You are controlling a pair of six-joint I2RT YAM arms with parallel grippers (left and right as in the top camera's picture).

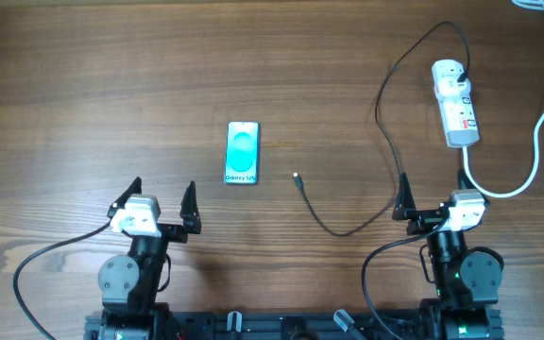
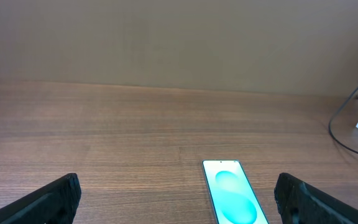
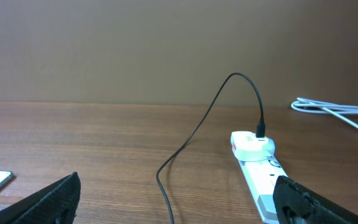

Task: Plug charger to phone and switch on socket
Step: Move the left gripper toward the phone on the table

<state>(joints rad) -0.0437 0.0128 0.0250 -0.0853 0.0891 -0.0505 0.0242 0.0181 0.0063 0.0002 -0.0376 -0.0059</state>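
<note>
The phone (image 1: 242,152) lies flat mid-table, teal screen up, white band toward me; its top part shows in the left wrist view (image 2: 235,191). The charger's thin black cable (image 1: 385,90) runs from the white adapter on the socket (image 1: 453,104) at far right and curls down to its pale tip (image 1: 296,176), right of the phone and apart from it. The cable (image 3: 191,137) and socket (image 3: 260,165) show in the right wrist view. My left gripper (image 1: 161,196) is open and empty near the front edge, below-left of the phone. My right gripper (image 1: 439,196) is open and empty below the socket.
A thick white cord (image 1: 536,132) loops from the socket's near end up past the table's far right corner; it also shows in the right wrist view (image 3: 334,111). The wooden table (image 1: 83,85) ends at a plain brown wall at the back (image 2: 166,43).
</note>
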